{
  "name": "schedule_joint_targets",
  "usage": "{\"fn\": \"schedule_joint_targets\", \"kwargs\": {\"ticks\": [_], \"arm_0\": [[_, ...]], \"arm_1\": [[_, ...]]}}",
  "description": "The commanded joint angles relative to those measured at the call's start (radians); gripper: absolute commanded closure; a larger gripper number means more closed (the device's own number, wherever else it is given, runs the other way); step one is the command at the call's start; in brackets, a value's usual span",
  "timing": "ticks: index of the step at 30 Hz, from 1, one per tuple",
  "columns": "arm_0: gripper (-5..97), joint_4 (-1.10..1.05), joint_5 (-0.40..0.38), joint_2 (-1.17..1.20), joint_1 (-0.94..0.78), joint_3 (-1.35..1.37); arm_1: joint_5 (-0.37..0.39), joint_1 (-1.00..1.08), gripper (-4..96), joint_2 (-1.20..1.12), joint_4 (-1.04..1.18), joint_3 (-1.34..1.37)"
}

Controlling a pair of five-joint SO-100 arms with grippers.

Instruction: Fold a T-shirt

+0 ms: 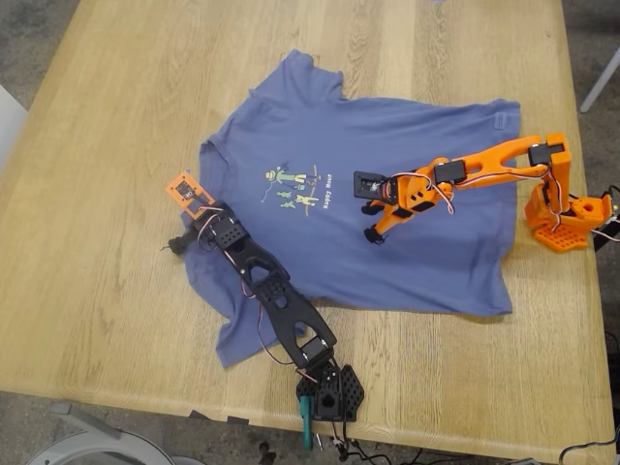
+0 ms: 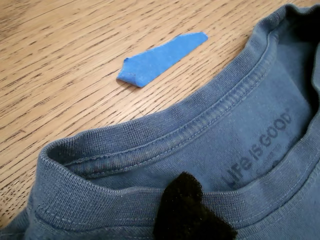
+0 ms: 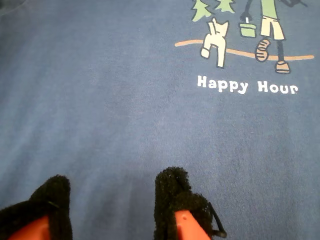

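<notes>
The blue-purple T-shirt (image 1: 387, 174) lies flat on the wooden table (image 1: 97, 116), with its collar toward the exterior view's left and its cartoon print (image 1: 295, 186) facing up. My first gripper (image 1: 194, 205), on the black arm, is at the collar (image 2: 165, 135). One black padded fingertip (image 2: 184, 200) rests on the collar band and the other jaw is out of the wrist view; it looks open. My second gripper (image 1: 372, 231), on the orange arm, hovers open just over the shirt's middle (image 3: 112, 185), beside the "Happy Hour" print (image 3: 247, 85).
A small blue scrap (image 2: 162, 57) lies on the wood just beyond the collar. The black arm's base (image 1: 329, 392) stands at the table's near edge, and the orange arm's base (image 1: 567, 223) stands at the exterior view's right. A pale object (image 1: 8, 121) stands at the exterior view's left edge.
</notes>
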Motion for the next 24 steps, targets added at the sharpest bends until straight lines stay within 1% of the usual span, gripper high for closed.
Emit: {"fn": "schedule_joint_targets", "kwargs": {"ticks": [1, 3, 5, 7, 9, 13, 20, 24], "arm_0": [[34, 0.086, -0.031, -0.026, 0.018, -0.232], [38, 0.207, -0.048, -0.13, 0.029, -0.417], [42, 0.356, -0.066, -0.284, 0.037, -0.689], [45, 0.476, -0.075, -0.417, 0.038, -0.897], [51, 0.506, -0.092, -0.459, 0.037, -0.919], [64, 0.515, -0.143, -0.448, 0.052, -0.919], [81, 0.546, -0.183, -0.48, 0.081, -0.919], [87, 0.546, -0.187, -0.494, 0.101, -0.919]], "arm_1": [[0.011, -0.011, 66.0, 0.052, -0.028, -0.005], [0.015, -0.014, 66.0, 0.041, -0.037, -0.005], [0.018, -0.015, 66.0, 0.031, -0.046, -0.005], [0.023, -0.017, 66.0, 0.021, -0.054, -0.008], [0.028, -0.018, 66.0, 0.014, -0.057, -0.011], [0.037, -0.021, 66.0, -0.003, -0.064, -0.011], [0.071, -0.018, 65.1, -0.048, -0.138, -0.015], [0.077, -0.009, 65.1, -0.061, -0.149, -0.026]]}}
